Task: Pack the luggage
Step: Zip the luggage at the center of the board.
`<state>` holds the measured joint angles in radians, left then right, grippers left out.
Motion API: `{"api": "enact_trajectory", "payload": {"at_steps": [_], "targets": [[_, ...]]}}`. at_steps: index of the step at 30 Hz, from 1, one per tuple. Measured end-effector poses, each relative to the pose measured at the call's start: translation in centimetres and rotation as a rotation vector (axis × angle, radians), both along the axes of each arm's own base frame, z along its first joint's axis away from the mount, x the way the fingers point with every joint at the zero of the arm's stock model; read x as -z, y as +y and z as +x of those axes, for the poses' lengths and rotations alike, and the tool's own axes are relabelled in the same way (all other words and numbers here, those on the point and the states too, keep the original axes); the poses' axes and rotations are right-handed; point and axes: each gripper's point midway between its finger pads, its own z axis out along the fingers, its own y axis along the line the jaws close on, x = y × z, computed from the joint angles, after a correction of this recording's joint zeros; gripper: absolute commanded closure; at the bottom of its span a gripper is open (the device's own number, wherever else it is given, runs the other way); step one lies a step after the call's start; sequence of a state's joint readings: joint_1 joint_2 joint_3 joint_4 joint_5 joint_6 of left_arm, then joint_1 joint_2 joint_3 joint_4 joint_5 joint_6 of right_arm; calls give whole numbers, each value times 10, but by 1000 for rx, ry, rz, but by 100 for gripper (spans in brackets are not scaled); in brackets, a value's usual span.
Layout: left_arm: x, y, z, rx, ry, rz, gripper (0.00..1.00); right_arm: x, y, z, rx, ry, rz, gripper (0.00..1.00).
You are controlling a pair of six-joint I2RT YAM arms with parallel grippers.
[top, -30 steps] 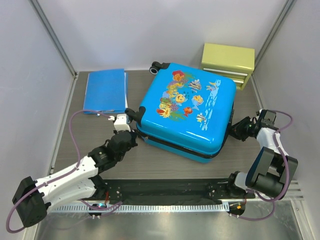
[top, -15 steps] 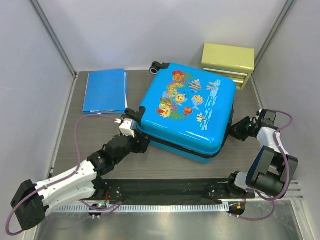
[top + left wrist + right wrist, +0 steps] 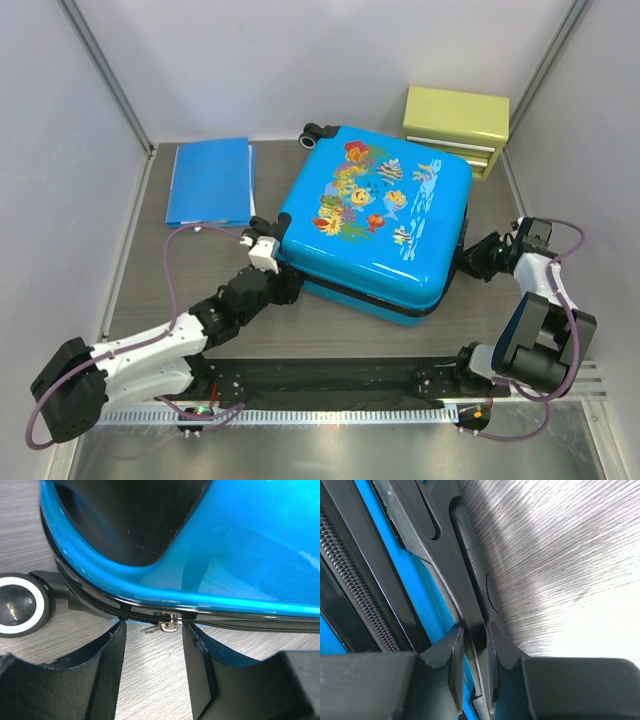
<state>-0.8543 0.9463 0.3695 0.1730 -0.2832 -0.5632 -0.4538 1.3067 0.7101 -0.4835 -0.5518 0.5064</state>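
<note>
The luggage [image 3: 375, 220] lies shut and flat on the table [image 3: 330, 330], fish-printed shell up. It is right of the blue folder [image 3: 211, 181] and just near of the yellow-green drawer box [image 3: 455, 125]. At its near-left corner, beside a black wheel [image 3: 20, 605], the left fingers [image 3: 112, 665] stand apart, with the metal zipper pull [image 3: 167, 626] in the gap between them. At the luggage's right edge the right fingers [image 3: 455, 655] are clamped on its black handle [image 3: 470, 580].

Robot lab cell, white enclosure walls [image 3: 300, 70], metal frame posts [image 3: 105, 75], wood-grain tabletop [image 3: 330, 325], mounting rail [image 3: 330, 378]
</note>
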Motion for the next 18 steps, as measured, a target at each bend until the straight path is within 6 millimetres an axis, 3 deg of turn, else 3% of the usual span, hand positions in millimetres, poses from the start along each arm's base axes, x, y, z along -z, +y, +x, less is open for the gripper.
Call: {"api": "enact_trajectory", "payload": {"at_steps": [3, 6, 7, 10, 16, 18], "targets": [[7, -2, 1, 0, 12, 16, 53, 0, 0, 0, -3, 2, -3, 99], [14, 1, 3, -20, 20, 42, 62, 0, 0, -1, -4, 3, -6, 99], [14, 3, 4, -27, 20, 47, 72, 0, 0, -1, -5, 3, -8, 99], [14, 8, 6, -52, 10, 64, 85, -1, 0, -1, -6, 2, -15, 99], [11, 11, 6, -57, -11, 78, 100, -1, 1, -3, -7, 7, -13, 99], [9, 12, 7, -59, -18, 79, 100, -1, 2, -3, -8, 11, -11, 99]]}}
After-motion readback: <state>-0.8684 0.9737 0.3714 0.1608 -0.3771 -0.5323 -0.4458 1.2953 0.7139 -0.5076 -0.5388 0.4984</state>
